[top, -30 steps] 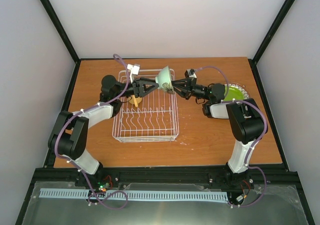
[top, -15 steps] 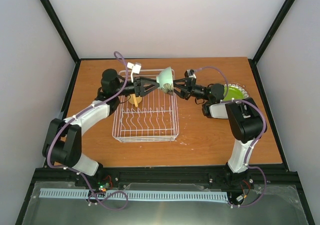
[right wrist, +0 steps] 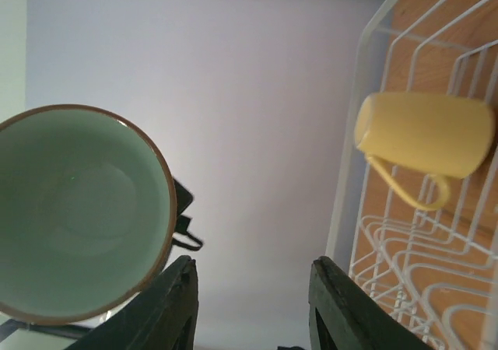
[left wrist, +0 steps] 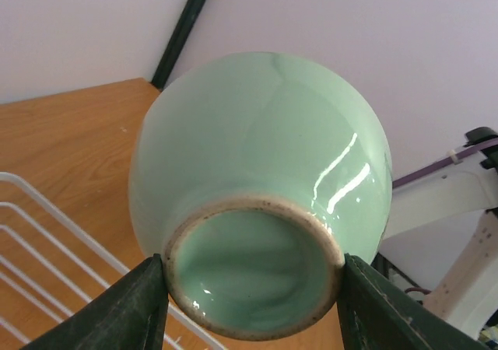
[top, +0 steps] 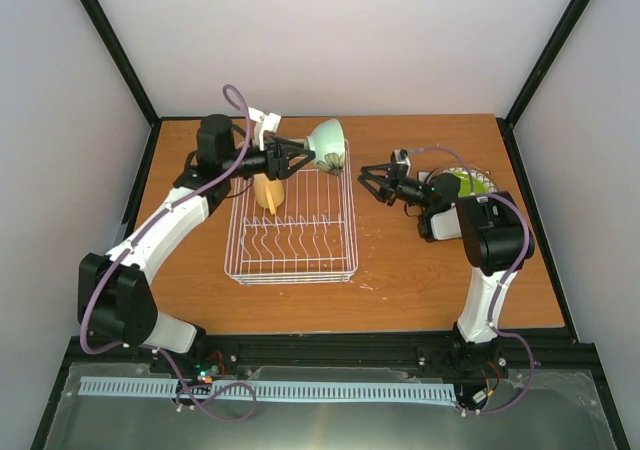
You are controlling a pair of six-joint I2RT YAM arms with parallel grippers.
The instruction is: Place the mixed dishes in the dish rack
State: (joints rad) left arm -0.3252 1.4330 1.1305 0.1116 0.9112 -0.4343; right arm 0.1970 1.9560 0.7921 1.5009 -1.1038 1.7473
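My left gripper [top: 298, 156] is shut on the foot ring of the pale mint bowl [top: 326, 144] and holds it tilted on its side above the far end of the white wire dish rack [top: 291, 255]. In the left wrist view the fingers [left wrist: 134, 311] clamp both sides of the bowl's base [left wrist: 261, 171]. A yellow cup [top: 268, 191] lies in the rack's far left part. My right gripper [top: 371, 182] is open and empty, just right of the rack. Its view shows the bowl's inside [right wrist: 74, 210], the cup [right wrist: 424, 134] and the rack [right wrist: 405, 249]. The lime-green plate [top: 468, 183] lies at the right, partly behind my right arm.
A pale rim of another dish [top: 487, 177] shows under the green plate. The rack's near half holds rows of upright prongs [top: 290, 238]. Black frame posts stand at the table's far corners. The other plates are out of view.
The right gripper let go of the bowl and drew back to the right. The left arm carried the bowl up and toward the rack's far left.
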